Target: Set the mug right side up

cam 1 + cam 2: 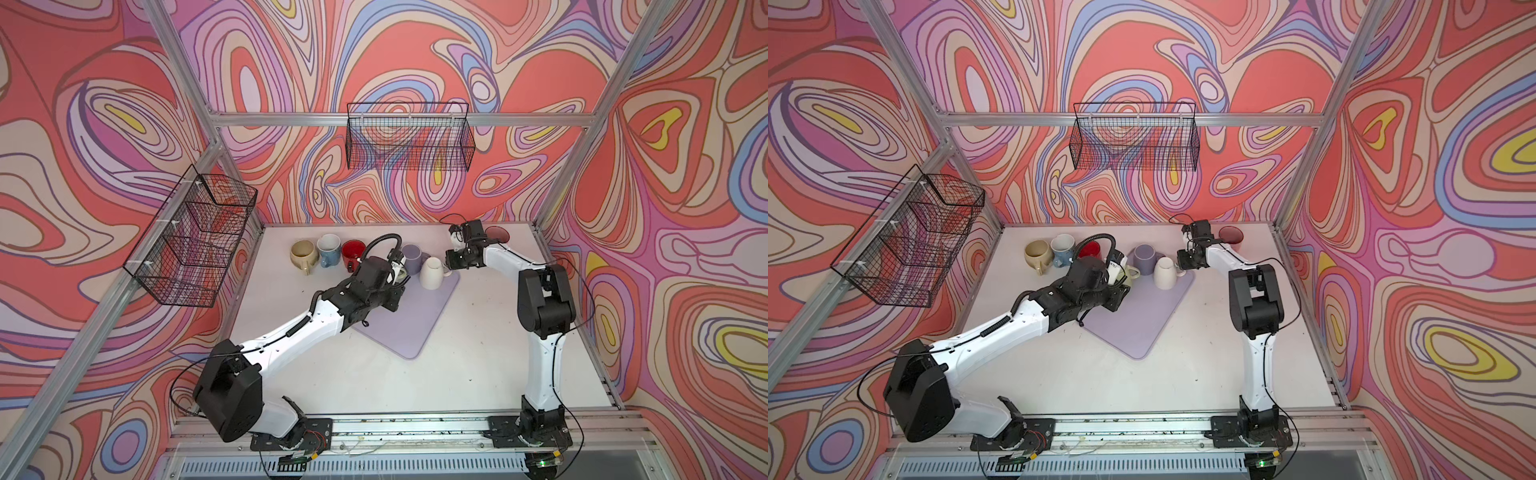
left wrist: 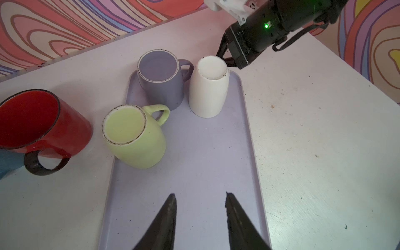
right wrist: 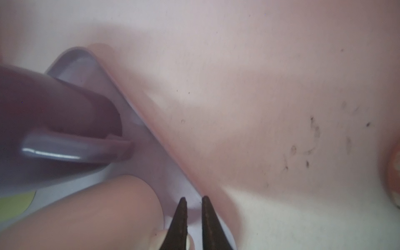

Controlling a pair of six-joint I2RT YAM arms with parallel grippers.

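The right end effector (image 3: 193,198) is closing, still empty, beside the white mug (image 2: 208,95), standing inverted on the lavender tray (image 2: 194,173), near its handle, and should lift clear before rolling it, while the left end effector (image 2: 199,194) is hovering half-open, empty.

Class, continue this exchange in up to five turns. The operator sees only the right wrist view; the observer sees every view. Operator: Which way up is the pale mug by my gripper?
Observer: Upside down: the white mug stands base up on the purple tray.
Operator: What is the other arm doing?
Observer: The left gripper hovers open and empty over the tray.
Operator: Are any mugs upright?
Observer: Yes. Off the tray, the beige mug, the blue mug and the red mug stand mouth up in a row.
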